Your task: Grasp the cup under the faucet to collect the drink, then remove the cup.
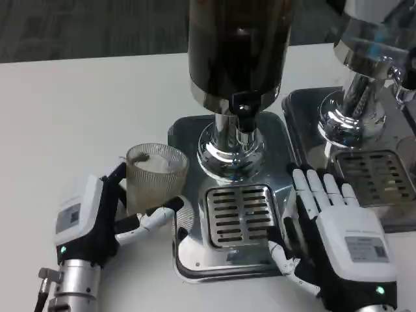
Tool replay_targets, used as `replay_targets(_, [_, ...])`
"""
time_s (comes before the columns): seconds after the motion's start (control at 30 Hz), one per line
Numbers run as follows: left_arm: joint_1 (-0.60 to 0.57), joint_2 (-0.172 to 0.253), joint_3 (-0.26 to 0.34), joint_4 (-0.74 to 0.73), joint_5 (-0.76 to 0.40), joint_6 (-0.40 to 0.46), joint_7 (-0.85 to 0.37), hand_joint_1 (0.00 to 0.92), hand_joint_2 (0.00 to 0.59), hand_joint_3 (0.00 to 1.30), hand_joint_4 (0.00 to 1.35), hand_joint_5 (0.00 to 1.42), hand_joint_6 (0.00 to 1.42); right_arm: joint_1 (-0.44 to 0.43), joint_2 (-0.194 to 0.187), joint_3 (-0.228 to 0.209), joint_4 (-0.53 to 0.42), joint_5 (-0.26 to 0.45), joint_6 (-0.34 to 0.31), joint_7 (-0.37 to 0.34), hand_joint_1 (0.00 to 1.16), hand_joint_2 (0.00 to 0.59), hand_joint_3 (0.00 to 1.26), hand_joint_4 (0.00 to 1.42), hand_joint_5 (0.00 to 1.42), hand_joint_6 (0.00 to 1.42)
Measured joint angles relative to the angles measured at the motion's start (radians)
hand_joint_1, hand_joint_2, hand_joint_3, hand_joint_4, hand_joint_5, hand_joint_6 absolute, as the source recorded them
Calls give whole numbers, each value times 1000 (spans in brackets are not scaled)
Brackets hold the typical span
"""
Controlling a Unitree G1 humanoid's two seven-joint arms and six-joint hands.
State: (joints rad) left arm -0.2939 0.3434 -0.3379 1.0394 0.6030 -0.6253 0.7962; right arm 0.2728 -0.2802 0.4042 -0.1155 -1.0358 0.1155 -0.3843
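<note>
Your left hand [97, 218] grips the ribbed glass cup [156, 177] at its 8 o'clock side; likely slippery and fragile, so hold mid-wall firmly.

Bright, even light, glare on chrome

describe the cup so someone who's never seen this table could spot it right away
Start at the dark drink dispenser standing on its shiny metal base with a slotted drip grate. Just left of that base, on the white table, the left hand grips the cup. It is the only clear, ribbed glass piece among polished metal.
</note>
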Motion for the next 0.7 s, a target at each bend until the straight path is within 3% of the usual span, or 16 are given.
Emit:
replay_targets(0.3, [15, 0, -7, -3, 33, -3, 73, 414, 99, 466, 622, 892, 1010, -3, 0, 0, 0, 2, 0, 0, 313, 457, 0, 0, 0, 2])
replay_targets(0.7, [26, 0, -18, -4, 44, -3, 115, 423, 103, 478, 627, 886, 1008, -14, 0, 0, 5, 4, 0, 0, 313, 457, 0, 0, 0, 2])
